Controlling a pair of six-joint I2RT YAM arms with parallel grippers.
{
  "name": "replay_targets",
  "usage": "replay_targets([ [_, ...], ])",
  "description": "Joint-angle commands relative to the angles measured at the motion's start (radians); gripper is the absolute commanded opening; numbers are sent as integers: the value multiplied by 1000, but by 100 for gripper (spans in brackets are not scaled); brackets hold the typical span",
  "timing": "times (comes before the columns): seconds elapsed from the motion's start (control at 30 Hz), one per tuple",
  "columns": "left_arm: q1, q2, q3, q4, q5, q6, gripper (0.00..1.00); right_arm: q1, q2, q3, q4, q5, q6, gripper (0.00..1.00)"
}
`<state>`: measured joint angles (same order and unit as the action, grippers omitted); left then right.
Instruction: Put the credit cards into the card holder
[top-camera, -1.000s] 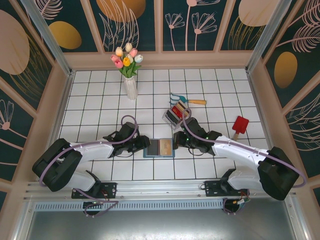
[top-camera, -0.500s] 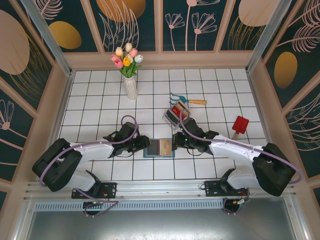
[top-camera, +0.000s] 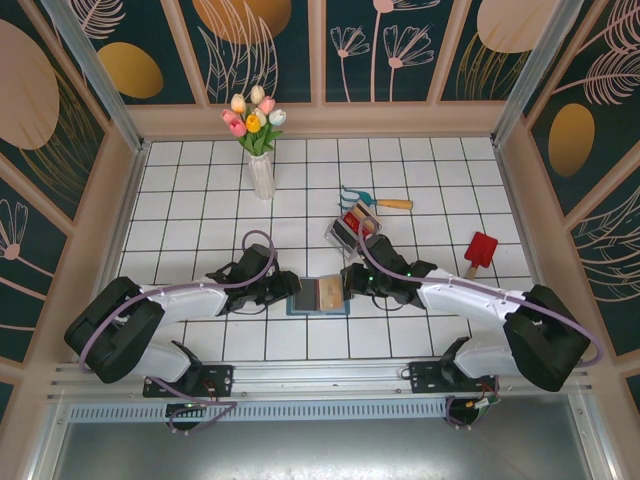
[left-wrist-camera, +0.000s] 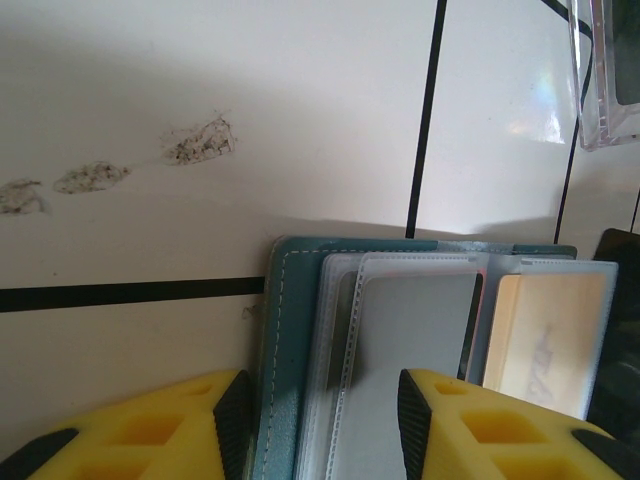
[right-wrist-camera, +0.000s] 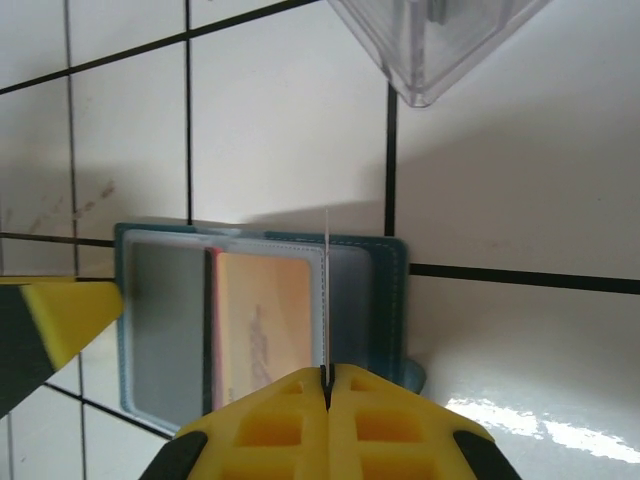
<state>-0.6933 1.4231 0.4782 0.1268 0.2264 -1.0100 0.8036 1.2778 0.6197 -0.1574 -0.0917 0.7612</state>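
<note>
The teal card holder (top-camera: 318, 297) lies open on the tiles between my two grippers. Its clear sleeves hold a grey card (left-wrist-camera: 415, 330) on the left and an orange-yellow card (right-wrist-camera: 265, 325) in the middle. My left gripper (left-wrist-camera: 322, 425) is open, its fingers straddling the holder's left cover and sleeve; from above the left gripper (top-camera: 290, 291) sits at the holder's left edge. My right gripper (right-wrist-camera: 327, 385) is shut on a thin clear sleeve page (right-wrist-camera: 327, 290) of the holder, which stands upright and edge-on. In the top view the right gripper (top-camera: 347, 284) is at the holder's right edge.
A clear tray (top-camera: 352, 226) with red and yellow cards stands just behind the holder; the tray's corner (right-wrist-camera: 430, 40) is close ahead of the right gripper. A vase of tulips (top-camera: 260, 170), a small rake (top-camera: 375, 201) and a red shovel (top-camera: 481, 250) lie farther off.
My right gripper has barely moved, and is still at the holder's right edge. The left arm has stayed put.
</note>
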Motion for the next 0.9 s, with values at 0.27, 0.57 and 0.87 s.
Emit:
replay_targets([
  [0.27, -18, -1, -8, 67, 28, -33, 39, -3, 47, 19, 252, -208, 73, 3],
  [0.57, -18, -105, -75, 59, -67, -104, 46, 6, 146, 30, 287, -197, 81, 3],
  [0.87, -18, -130, -77, 120, -30, -53, 58, -15, 18, -55, 277, -140, 98, 2],
])
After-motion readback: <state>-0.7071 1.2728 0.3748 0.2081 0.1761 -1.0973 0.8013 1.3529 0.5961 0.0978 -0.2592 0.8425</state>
